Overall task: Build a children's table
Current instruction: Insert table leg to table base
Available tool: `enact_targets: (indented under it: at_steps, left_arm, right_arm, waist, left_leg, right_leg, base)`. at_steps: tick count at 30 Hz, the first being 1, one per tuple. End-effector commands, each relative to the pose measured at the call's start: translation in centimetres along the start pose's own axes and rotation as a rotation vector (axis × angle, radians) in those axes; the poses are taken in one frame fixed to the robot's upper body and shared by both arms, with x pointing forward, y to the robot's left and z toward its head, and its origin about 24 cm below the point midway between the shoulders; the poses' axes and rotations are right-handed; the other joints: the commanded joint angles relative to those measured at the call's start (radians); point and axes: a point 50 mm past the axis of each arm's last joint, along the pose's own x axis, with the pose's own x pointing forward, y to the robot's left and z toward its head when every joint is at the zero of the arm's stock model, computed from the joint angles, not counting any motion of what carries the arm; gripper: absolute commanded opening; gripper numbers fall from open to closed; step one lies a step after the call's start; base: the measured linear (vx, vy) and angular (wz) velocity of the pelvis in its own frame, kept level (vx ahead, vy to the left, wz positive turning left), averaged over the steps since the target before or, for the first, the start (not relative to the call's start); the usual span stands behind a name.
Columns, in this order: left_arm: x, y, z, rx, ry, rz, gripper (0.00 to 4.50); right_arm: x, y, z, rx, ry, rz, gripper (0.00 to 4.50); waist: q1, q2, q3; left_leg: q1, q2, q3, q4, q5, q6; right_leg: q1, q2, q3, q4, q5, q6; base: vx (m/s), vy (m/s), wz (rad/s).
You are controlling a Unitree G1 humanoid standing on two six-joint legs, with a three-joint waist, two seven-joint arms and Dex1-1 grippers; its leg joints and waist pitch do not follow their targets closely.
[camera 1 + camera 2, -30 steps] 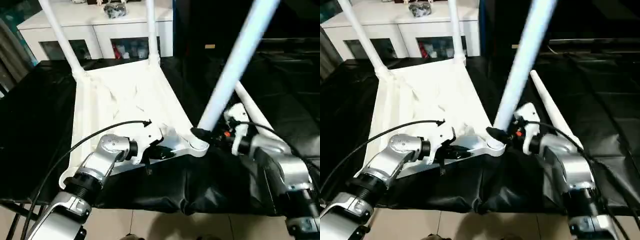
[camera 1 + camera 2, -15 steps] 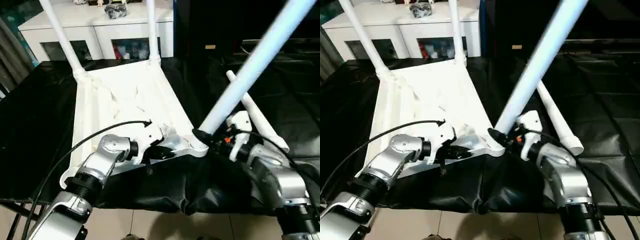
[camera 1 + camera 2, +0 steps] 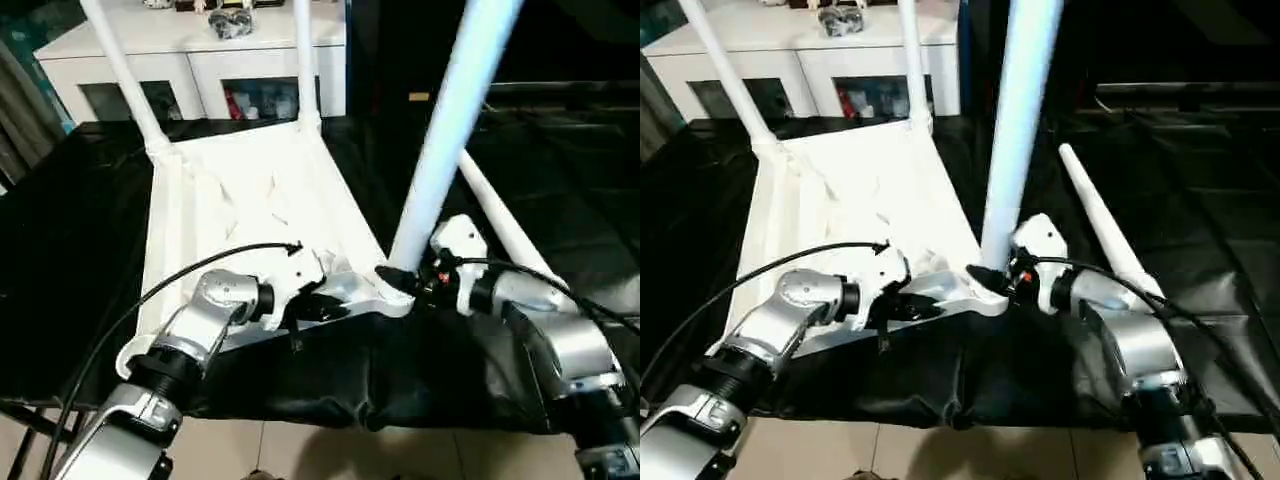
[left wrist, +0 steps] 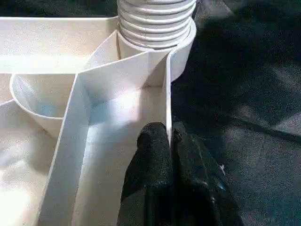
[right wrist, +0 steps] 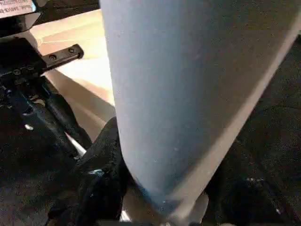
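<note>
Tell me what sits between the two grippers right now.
The tabletop's near corner socket, with the right gripper's leg standing in it; left gripper pinches the rim, seen from head views.

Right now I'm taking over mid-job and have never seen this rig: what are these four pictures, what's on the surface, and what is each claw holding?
It is a two-armed humanoid robot. The two wide pictures come from its head, looking down over its silver forearms; the two close ones come from cameras on its wrists.

On the black-covered surface lies a white tabletop, upside down, ribs showing. Two legs already stand in its far corners, and a spare leg lies on the cover to the right.

The left claw is shut on the tabletop's near edge wall, steadying it. The right claw grips the base of a third leg, standing nearly upright at the near right corner socket. Whether it is fully seated cannot be told.
</note>
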Motion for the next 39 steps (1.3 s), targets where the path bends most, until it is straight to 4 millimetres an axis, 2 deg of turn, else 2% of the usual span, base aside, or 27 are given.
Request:
enact_targets:
  at_steps: [1, 2, 5, 6, 10, 21, 28, 31, 33, 34, 35, 36, 37, 38, 39]
  left_arm:
    - [-0.1, -0.1, 0.9, 0.018, -0.061, 0.001, 0.00]
    - [-0.2, -0.1, 0.9, 0.020, -0.061, -0.004, 0.00]
    - [-0.2, -0.1, 0.9, 0.027, -0.063, -0.021, 0.00]
    - [-0.4, -0.2, 1.0, 0.036, -0.067, -0.045, 0.00]
    - [-0.5, -0.5, 1.2, 0.058, -0.070, -0.092, 0.00]
    - [-1.2, -1.1, 0.9, 0.092, -0.030, -0.215, 0.00]
    - [-1.1, -0.5, 1.1, 0.078, -0.037, -0.155, 0.00]
    - [-0.6, 0.3, 1.6, 0.056, -0.062, -0.051, 0.00]
    - [-0.3, 1.0, 2.1, 0.039, -0.076, 0.024, 0.00]
    - [0.0, 1.5, 2.7, 0.024, -0.088, 0.088, 0.00]
    - [0.2, 1.8, 3.1, 0.016, -0.093, 0.121, 0.00]
    - [0.2, 1.8, 3.1, 0.016, -0.093, 0.121, 0.00]
    - [0.7, 2.5, 3.9, -0.007, -0.104, 0.210, 0.00]
    - [1.0, 2.9, 4.6, -0.026, -0.114, 0.281, 0.00]
    - [1.4, 3.1, 5.2, -0.046, -0.128, 0.337, 0.00]
  right_arm:
    - [0.8, 1.6, -2.9, 0.068, 0.129, 0.108, 1.91]
    - [0.7, 1.6, -2.8, 0.071, 0.117, 0.132, 1.91]
    - [0.6, 1.6, -2.9, 0.066, 0.110, 0.165, 1.91]
    - [0.4, 1.9, -3.1, 0.059, 0.109, 0.207, 1.91]
    - [0.2, 2.3, -3.3, 0.052, 0.105, 0.275, 1.91]
    - [-0.3, 3.8, -4.7, 0.044, 0.142, 0.417, 1.91]
    - [-0.1, 3.8, -4.9, 0.057, 0.145, 0.417, 1.91]
    - [0.7, 2.4, -4.8, 0.070, 0.125, 0.262, 1.91]
    - [1.3, 1.2, -4.8, 0.089, 0.123, 0.134, 1.91]
    - [1.9, 0.2, -4.8, 0.124, 0.121, 0.021, 1.91]
    - [2.2, -0.3, -4.8, 0.147, 0.121, -0.035, 1.91]
    - [2.2, -0.3, -4.8, 0.147, 0.121, -0.035, 1.91]
    - [2.9, -1.0, -4.7, 0.199, 0.108, -0.127, 1.91]
    - [3.5, -1.2, -4.6, 0.220, 0.100, -0.178, 1.91]
    - [3.9, -1.4, -4.6, 0.239, 0.095, -0.225, 1.91]
  waist:
    - [0.000, -0.034, -0.052]
    - [0.001, -0.031, -0.053]
    - [0.002, -0.032, -0.052]
    - [0.003, -0.027, -0.052]
    - [0.005, -0.026, -0.053]
    - [0.013, -0.019, -0.055]
    - [0.015, -0.023, -0.055]
    - [0.008, -0.023, -0.047]
    - [-0.006, -0.028, -0.036]
    - [-0.006, -0.028, -0.036]
    - [-0.028, -0.025, -0.027]
    - [-0.036, -0.022, -0.026]
    - [-0.052, -0.011, -0.024]
    - [-0.071, 0.014, -0.010]
    - [-0.047, 0.036, -0.013]
  left_leg:
    - [0.016, 0.045, -0.027, -0.078, -0.319, 0.049]
    - [0.017, 0.045, -0.026, -0.077, -0.319, 0.049]
    - [0.017, 0.045, -0.027, -0.078, -0.323, 0.050]
    - [0.016, 0.045, -0.027, -0.078, -0.326, 0.049]
    - [0.016, 0.049, -0.028, -0.080, -0.334, 0.050]
    - [0.018, 0.053, -0.027, -0.084, -0.343, 0.041]
    - [0.019, 0.052, -0.026, -0.084, -0.346, 0.039]
    - [0.026, 0.050, -0.028, -0.086, -0.409, 0.019]
    - [0.038, 0.041, -0.035, -0.081, -0.494, -0.009]
    - [0.038, 0.041, -0.035, -0.081, -0.494, -0.009]
    - [0.053, 0.030, -0.043, -0.068, -0.559, -0.031]
    - [0.064, 0.027, -0.047, -0.060, -0.587, -0.035]
    - [0.074, 0.028, -0.053, -0.058, -0.635, -0.030]
    - [0.051, 0.062, -0.077, -0.112, -0.783, -0.035]
    - [-0.023, 0.099, -0.093, -0.180, -0.873, -0.060]
  right_leg:
    - [0.033, -0.054, 0.033, -0.087, -0.488, -0.141]
    - [0.032, -0.054, 0.034, -0.087, -0.486, -0.144]
    - [0.033, -0.054, 0.034, -0.088, -0.490, -0.143]
    - [0.034, -0.055, 0.033, -0.088, -0.487, -0.144]
    - [0.034, -0.054, 0.034, -0.085, -0.461, -0.154]
    - [0.039, -0.054, 0.036, -0.074, -0.369, -0.205]
    - [0.039, -0.054, 0.036, -0.074, -0.371, -0.208]
    - [0.030, -0.055, 0.034, -0.084, -0.473, -0.187]
    - [0.021, -0.057, 0.022, -0.106, -0.660, -0.123]
    - [0.021, -0.057, 0.022, -0.106, -0.660, -0.123]
    - [0.006, -0.052, -0.008, -0.132, -0.799, -0.058]
    - [0.002, -0.050, -0.026, -0.146, -0.827, -0.034]
    - [0.013, -0.041, -0.066, -0.169, -0.809, 0.001]
    - [0.060, -0.021, -0.111, -0.133, -0.657, -0.005]
    - [0.142, -0.025, -0.068, 0.053, -0.430, -0.054]
  base:
    - [0.000, 0.000, 0.00]
    - [0.000, 0.000, 0.00]
    - [0.000, 0.000, 0.00]
    - [0.000, 0.000, 0.00]
    - [0.000, 0.000, 0.00]
    - [0.000, 0.000, 0.00]
    - [0.000, 0.000, 0.00]
    - [0.000, 0.000, 0.00]
    - [-0.031, 0.001, -0.03]
    - [-0.062, 0.002, -0.06]
    - [-0.097, 0.009, -0.10]
    - [-0.113, 0.020, -0.10]
    - [-0.113, 0.020, -0.10]
    - [-0.056, 0.043, -0.13]
    - [-0.101, 0.031, -0.02]
